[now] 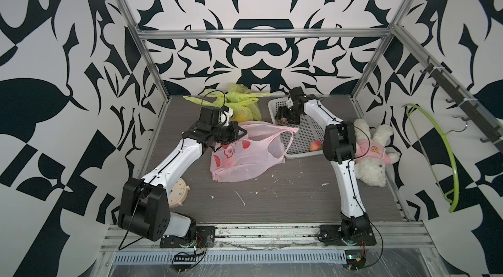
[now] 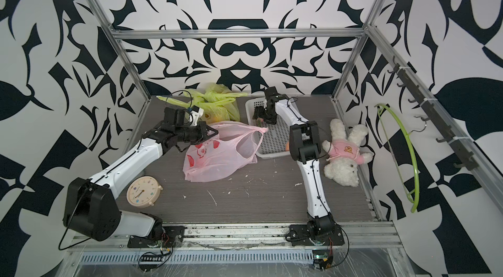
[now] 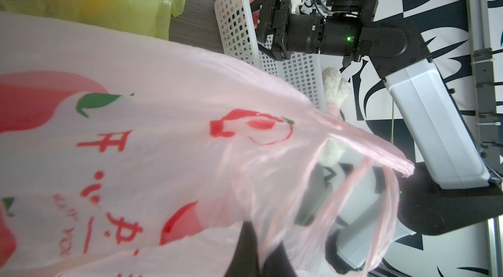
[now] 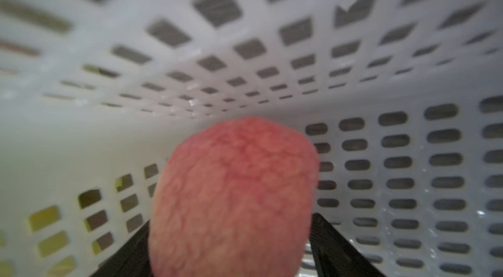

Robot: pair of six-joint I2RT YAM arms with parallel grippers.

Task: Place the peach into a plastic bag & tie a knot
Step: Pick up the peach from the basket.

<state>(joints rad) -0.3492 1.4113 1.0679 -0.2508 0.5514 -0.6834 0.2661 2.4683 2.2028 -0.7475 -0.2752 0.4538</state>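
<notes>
The left claw is pinched together on the upper rim of the pink bag, near the centre of both top views. The rest of the bag sags onto the tabletop. The right claw is down inside the white basket, just right of centre. Its jaws stand wide around the peach and seem to press on both its sides.

My worry is that grip. The fruit is round and the jaws hold it near their widest, so a quick lift or a knock on the basket wall could roll it out. The bag is held at one spot only, so its slack mouth may droop shut and the peach could land on the film instead of inside. One handle loop also lies against the basket's edge, where the claw could snag it on the way across.

The right wrist view shows the peach filling the lower middle between two black fingers, which the top views reduce to a pink speck. The left wrist view shows the bag's mouth gaping at lower right. Only a top view shows clearly a second fruit at the basket's lower edge.
</notes>
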